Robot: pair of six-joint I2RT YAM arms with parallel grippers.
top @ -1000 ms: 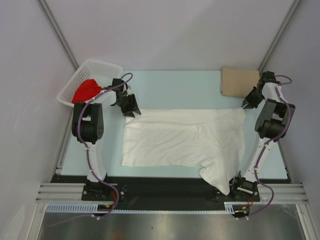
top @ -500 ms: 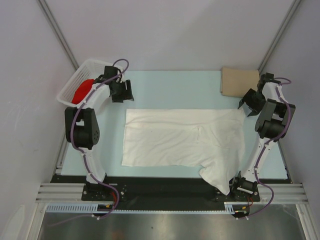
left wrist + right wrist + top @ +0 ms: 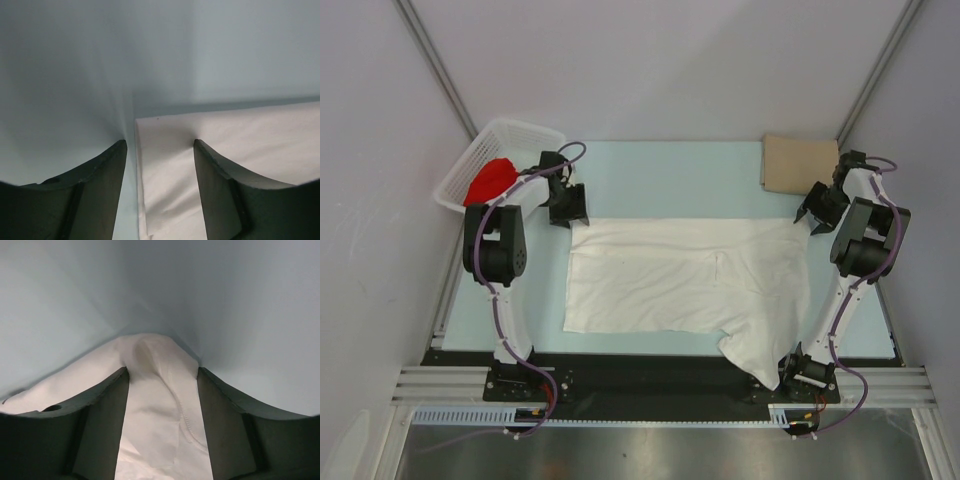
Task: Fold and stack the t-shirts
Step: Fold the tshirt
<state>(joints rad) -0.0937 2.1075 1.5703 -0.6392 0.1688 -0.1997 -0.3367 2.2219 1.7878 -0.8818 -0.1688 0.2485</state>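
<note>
The white t-shirt (image 3: 685,275) lies spread flat on the table, one part hanging over the near edge. My left gripper (image 3: 570,213) is open right at its far left corner; in the left wrist view that corner (image 3: 165,150) lies between the fingers (image 3: 100,185). My right gripper (image 3: 810,215) is open at the far right corner; in the right wrist view the hemmed cloth (image 3: 160,400) lies between the fingers (image 3: 225,425). The tan t-shirt (image 3: 798,164) lies folded at the back right. The red t-shirt (image 3: 488,180) sits in the basket.
A white lattice basket (image 3: 500,140) stands at the back left corner, beside the left arm. Grey walls close in the table on three sides. The pale blue table top (image 3: 670,170) shows behind the white shirt.
My left gripper swung out toward the basket and has come back down to the shirt's far left corner. My right gripper has shifted slightly at the far right corner.
</note>
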